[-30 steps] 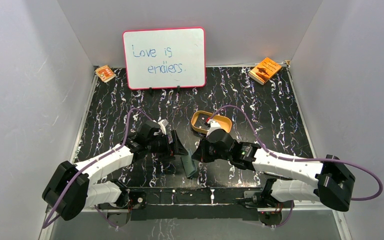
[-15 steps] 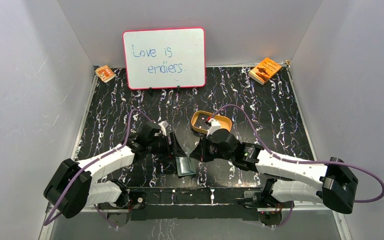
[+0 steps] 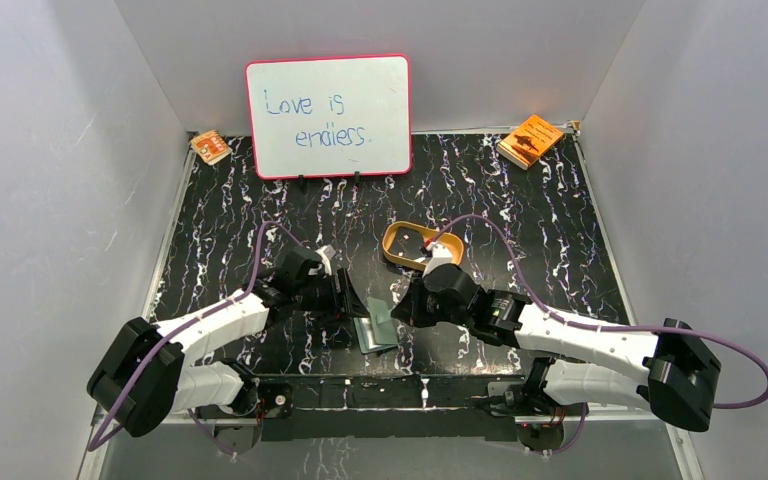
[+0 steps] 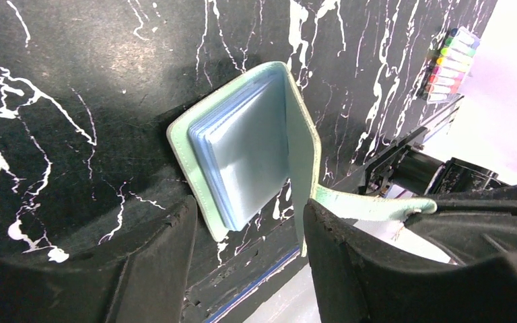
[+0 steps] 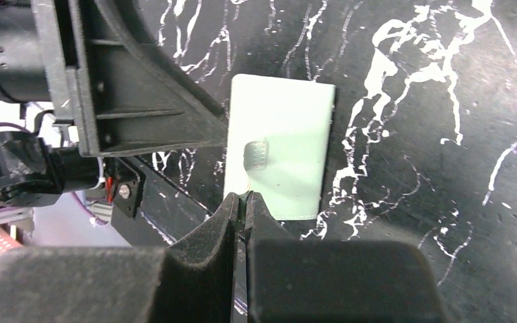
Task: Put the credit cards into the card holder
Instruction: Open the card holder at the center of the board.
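Step in hand: opening the card holder [image 3: 375, 333], which lies at 6 o'clock on the table [image 3: 560, 230]. The right gripper [image 5: 244, 202] is clamped on its cover edge. The left gripper [image 4: 246, 219] straddles the pockets [image 4: 242, 155], jaws apart. Next move, by judgement: pin the pockets flat, then fetch 1 card.

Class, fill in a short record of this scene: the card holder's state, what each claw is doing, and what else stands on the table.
card holder: open on the table, pale blue pockets showing, one cover raised
right claw: shut on the edge of the raised cover
left claw: open, one finger on either side of the flat half
credit cards: none visible in the pockets
tray: tan oval, just behind the claws
whiteboard: at the back, reads "Love is endless."
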